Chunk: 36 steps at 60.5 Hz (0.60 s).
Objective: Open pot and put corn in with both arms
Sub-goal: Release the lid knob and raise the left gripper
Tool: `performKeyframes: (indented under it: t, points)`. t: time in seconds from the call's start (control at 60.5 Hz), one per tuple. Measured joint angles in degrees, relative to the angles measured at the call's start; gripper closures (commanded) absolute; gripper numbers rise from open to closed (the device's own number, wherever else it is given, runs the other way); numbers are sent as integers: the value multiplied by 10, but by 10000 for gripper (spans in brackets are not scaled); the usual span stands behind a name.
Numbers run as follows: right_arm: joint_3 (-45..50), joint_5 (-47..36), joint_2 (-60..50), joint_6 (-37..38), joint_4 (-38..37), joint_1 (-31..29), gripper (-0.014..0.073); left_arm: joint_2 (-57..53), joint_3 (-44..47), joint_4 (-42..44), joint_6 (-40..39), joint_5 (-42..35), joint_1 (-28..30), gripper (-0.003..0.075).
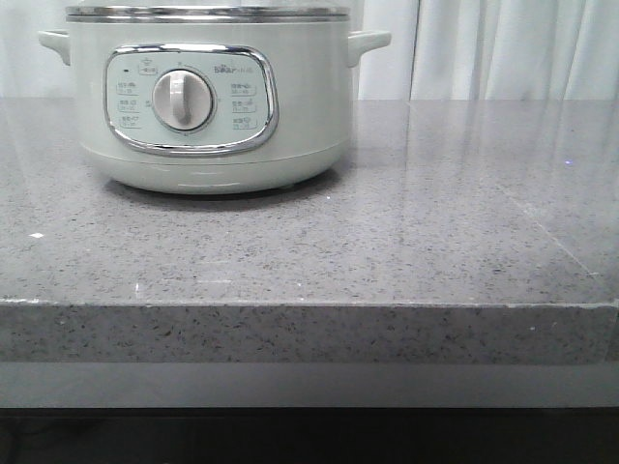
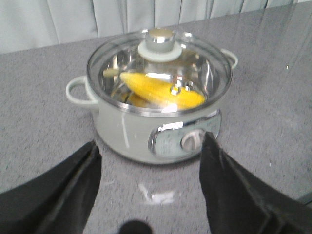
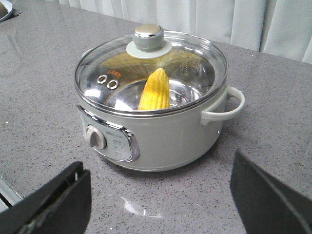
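Both fingers, left (image 2: 151, 195) and right (image 3: 161, 195), stand wide, empty; beyond them the lidded pot (image 3: 156, 131) holds the corn (image 3: 155, 92).

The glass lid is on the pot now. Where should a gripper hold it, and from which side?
Grip the lid by its round knob, coming straight down from above. The knob stands up at the centre, narrow enough for open fingers; the glass dome is smooth and wide, and its rim sits flush on the pot.

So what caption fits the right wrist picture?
Yellow corn inside the lidded mint-green pot, right gripper open.
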Motion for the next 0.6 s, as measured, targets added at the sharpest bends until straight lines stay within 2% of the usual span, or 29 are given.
performKeyframes:
  t: [0.165, 0.364, 0.43, 0.529, 0.595]
  points:
    - [0, 3, 0, 0, 0, 0, -3, -68, 72, 6, 0, 0, 0, 281]
    - [0, 10, 0, 0, 0, 0, 23, -89, 100, 15, 0, 0, 0, 295]
    - [0, 16, 0, 0, 0, 0, 105, -89, 101, 15, 0, 0, 0, 360]
    - [0, 25, 0, 0, 0, 0, 316, -89, 101, 15, 0, -1, 0, 480]
    - [0, 31, 0, 0, 0, 0, 416, -89, 101, 15, 0, -1, 0, 556]
